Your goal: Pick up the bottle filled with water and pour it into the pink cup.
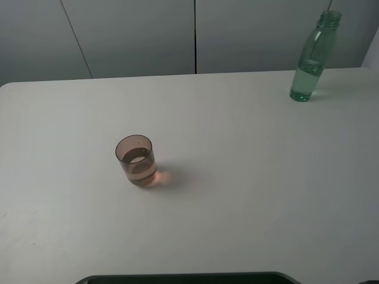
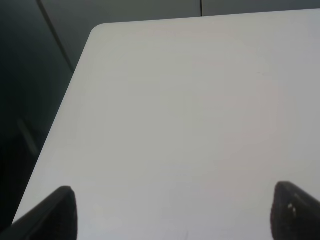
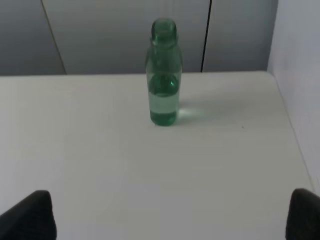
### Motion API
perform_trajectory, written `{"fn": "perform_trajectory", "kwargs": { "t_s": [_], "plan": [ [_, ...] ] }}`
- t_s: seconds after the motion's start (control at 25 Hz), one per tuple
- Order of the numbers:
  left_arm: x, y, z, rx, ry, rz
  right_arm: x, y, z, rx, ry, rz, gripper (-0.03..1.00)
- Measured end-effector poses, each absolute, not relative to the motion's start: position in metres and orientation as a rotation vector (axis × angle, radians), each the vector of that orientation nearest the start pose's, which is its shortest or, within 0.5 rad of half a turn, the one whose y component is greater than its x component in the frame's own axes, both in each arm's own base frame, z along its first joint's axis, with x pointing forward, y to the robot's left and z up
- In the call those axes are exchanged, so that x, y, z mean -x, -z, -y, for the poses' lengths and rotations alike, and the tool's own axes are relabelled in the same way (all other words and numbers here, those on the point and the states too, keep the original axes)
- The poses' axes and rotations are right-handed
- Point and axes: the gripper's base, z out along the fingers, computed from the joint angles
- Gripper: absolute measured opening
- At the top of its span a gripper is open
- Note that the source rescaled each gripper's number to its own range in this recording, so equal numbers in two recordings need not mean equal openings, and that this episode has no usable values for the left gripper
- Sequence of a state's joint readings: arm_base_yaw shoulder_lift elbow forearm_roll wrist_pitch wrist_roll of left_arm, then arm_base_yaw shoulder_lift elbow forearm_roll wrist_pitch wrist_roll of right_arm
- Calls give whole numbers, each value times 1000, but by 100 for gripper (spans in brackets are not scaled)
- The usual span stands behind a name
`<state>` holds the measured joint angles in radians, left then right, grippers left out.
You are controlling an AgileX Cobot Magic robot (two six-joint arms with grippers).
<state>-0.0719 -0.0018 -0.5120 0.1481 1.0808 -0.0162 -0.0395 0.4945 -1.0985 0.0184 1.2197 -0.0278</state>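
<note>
R fingers (image 3: pixel 42 215) stood wide apart, holding nothing, facing the bottle (image 3: pixel 163 75), upright at the worktop's (image 1: pixel 249 195) far right corner. L fingers (image 2: pixel 60 212) wide too, empty. Pink cup (image 1: pixel 136 161) left of centre. Grey wall panels (image 1: pixel 130 35) behind.

Dim, even light; the pink cup (image 1: pixel 135 160) casts a soft rightward shadow; wrist views slightly blurred.

- Our left gripper (image 2: pixel 172 212) has its jaws spread wide, holding nothing.
- Our right gripper (image 3: pixel 170 215) is also spread wide and holds nothing.
</note>
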Motion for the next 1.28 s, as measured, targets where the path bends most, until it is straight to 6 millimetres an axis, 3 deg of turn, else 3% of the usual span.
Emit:
{"fn": "perform_trajectory", "kwargs": {
  "t_s": [0.24, 0.56, 0.68, 1.12, 1.28],
  "plan": [
    [7, -280, -12, -47, -122, -2043, 19, -413, -2, -9, 34, -1961, 100],
    [7, -280, -12, -45, -121, -2043, 55, -354, -1, -14, 58, -1872, 100],
    [7, -280, -12, -41, -118, -2043, 52, -336, -1, -17, 58, -1918, 100],
    [7, -280, -12, -42, -119, -2043, 11, -281, 1, -24, 51, -2079, 100],
    [7, -280, -12, -42, -119, -2043, 8, -277, 1, -29, 49, -2077, 100]
  ]
}}
